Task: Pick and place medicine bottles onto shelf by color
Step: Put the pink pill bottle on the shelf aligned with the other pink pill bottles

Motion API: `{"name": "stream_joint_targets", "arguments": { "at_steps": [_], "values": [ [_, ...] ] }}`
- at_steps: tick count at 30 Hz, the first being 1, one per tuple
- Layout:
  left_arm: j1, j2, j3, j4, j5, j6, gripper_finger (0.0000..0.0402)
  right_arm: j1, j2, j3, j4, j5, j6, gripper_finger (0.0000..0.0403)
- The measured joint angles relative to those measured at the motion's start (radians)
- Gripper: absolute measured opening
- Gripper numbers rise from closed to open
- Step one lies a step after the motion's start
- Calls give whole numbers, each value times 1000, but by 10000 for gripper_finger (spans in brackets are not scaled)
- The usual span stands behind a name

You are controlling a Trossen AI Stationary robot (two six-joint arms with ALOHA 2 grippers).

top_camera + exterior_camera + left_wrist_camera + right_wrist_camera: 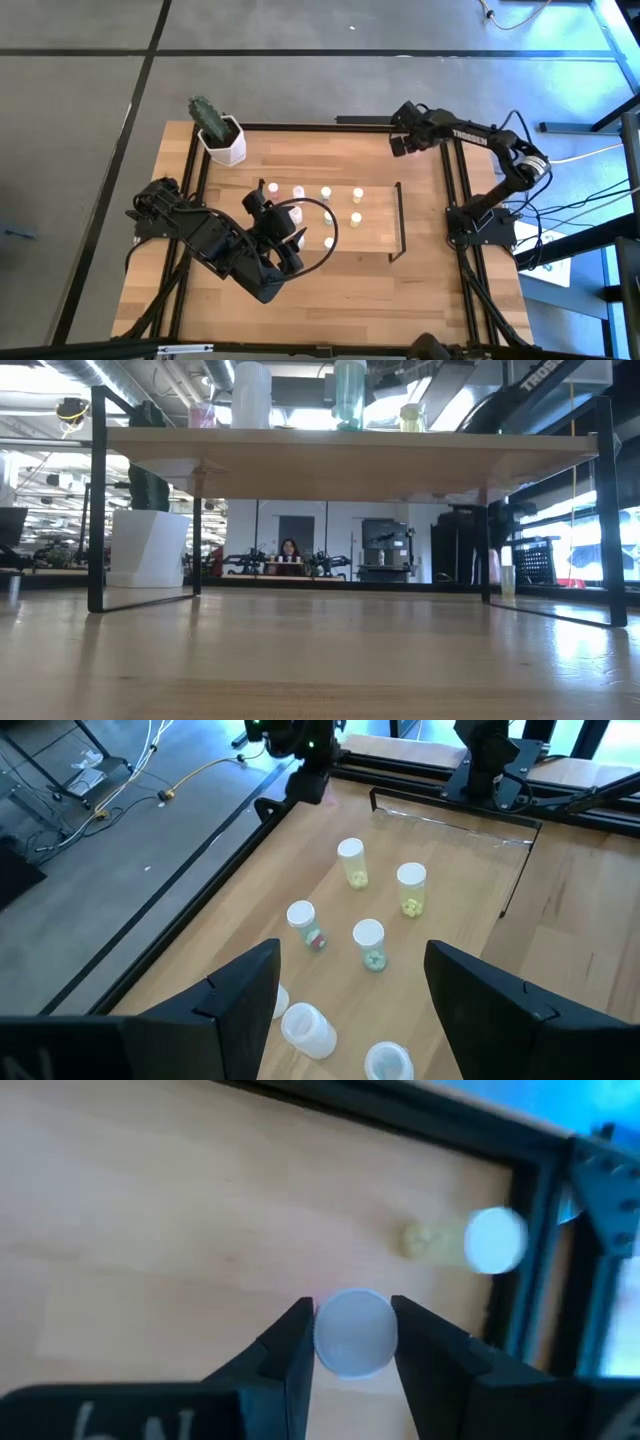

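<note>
While my right end effector point(349, 1342) grips a pale-capped bottle point(352, 1330) near the table's far right corner, I should lift straight before heading for the shelf point(385, 205). My left end effector point(350, 1000) hovers wide open above the shelf's bottles point(368, 944).

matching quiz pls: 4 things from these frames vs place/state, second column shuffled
Things:
1. left gripper
2. right gripper
3. cactus pot
4. shelf

Places/states:
A. at the table's far left corner
B. fingers closed around a white-capped bottle
C. holds several upright bottles
D. open, above the shelf's bottles, holding nothing

Pairs: 1-D, 2-B, 3-A, 4-C
</note>
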Motion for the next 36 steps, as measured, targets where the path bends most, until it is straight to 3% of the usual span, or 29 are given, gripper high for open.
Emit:
{"name": "stream_joint_targets", "arguments": {
  "at_steps": [5,11,18,26,36],
  "values": [
    [0,0,0,0,0,0,242,29,-56,66,-84,-21,-112,124],
    [0,0,0,0,0,0,242,98,-107,152,-209,48,-172,125],
    [0,0,0,0,5,-33,242,207,-162,282,-295,52,-236,125],
    [0,0,0,0,73,-96,242,369,-180,457,-384,80,-295,125],
    [0,0,0,0,75,-102,242,634,-180,674,-529,98,-317,126]
  ]
}}
